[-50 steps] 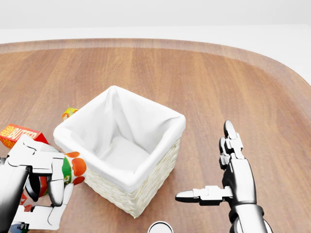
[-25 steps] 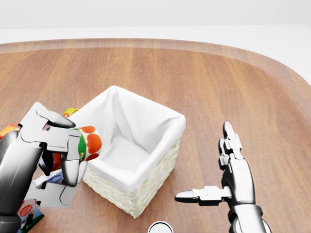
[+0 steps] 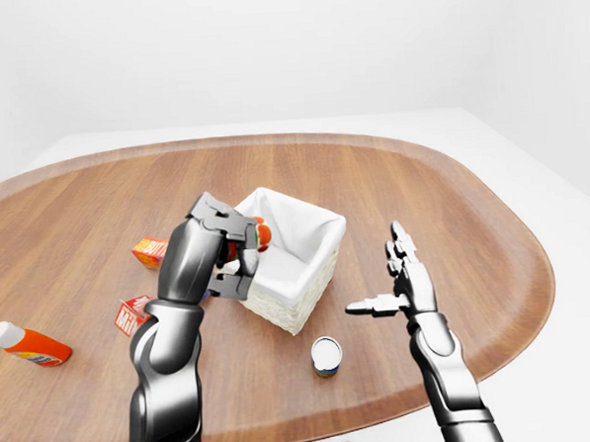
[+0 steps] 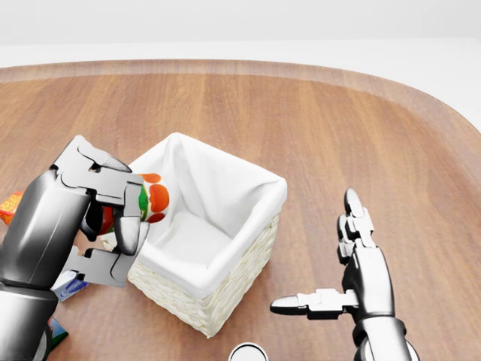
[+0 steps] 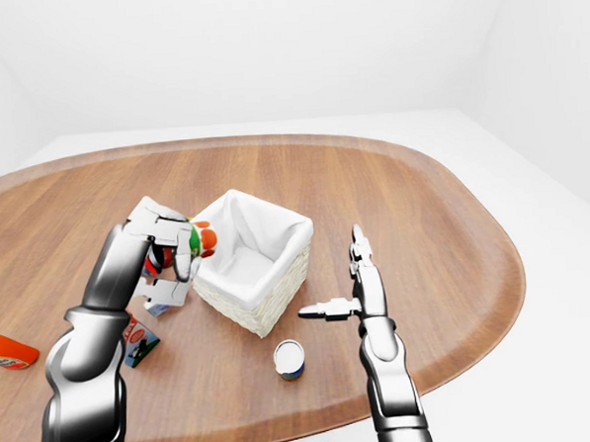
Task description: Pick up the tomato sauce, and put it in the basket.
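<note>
The left hand [image 4: 105,218] has risen toward the lined wicker basket [image 4: 197,289], fingers closed around the tomato sauce can [image 4: 146,201], now at the basket's left rim. Release remains. The right hand [image 4: 353,278] hovers open, empty.

No lettering can be read in any view. The printed faces of the small cartons [image 3: 150,251] at the left of the left-eye view and of the tomato sauce [image 4: 143,203] are too small to make out.
</note>
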{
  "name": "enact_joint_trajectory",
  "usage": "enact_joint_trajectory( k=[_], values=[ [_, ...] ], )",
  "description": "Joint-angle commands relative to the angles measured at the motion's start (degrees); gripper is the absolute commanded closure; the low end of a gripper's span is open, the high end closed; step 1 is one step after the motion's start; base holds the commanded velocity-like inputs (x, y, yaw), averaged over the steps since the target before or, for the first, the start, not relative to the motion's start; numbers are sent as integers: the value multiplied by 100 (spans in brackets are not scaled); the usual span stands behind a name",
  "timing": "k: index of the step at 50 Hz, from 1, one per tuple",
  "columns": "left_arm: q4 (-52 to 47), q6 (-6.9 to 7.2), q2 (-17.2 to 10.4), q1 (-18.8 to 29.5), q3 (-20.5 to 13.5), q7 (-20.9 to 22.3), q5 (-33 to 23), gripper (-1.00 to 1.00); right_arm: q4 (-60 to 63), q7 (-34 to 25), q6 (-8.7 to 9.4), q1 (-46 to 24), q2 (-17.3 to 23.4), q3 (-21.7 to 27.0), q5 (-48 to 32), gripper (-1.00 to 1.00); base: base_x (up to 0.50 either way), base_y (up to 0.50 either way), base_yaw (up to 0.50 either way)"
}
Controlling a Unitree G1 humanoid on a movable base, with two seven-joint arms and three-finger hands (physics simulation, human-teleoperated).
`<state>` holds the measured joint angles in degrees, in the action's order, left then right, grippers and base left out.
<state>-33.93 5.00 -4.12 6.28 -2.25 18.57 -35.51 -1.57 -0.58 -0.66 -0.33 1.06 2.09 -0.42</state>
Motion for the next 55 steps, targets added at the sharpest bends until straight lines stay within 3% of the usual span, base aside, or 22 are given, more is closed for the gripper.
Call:
enact_joint_trajectory(
  k=[1, 40, 47, 55],
  values=[
    [658, 0, -64, 331, 34, -287, 1, 100, 65, -9, 43, 26, 0, 5, 13, -100, 0, 0, 0],
    [3650, 0, -254, 1756, 109, -1141, -19, 100, -98, 16, -31, -49, 12, 27, 24, -100, 0, 0, 0],
    [4901, 0, -376, 2315, 100, -1472, 42, 100, -68, 14, -2, -43, 11, 24, 24, -100, 0, 0, 0],
    [5516, -147, -386, 2665, 138, -1599, 7, 100, -108, 13, -37, -51, 10, 25, 25, -100, 0, 0, 0]
  ],
)
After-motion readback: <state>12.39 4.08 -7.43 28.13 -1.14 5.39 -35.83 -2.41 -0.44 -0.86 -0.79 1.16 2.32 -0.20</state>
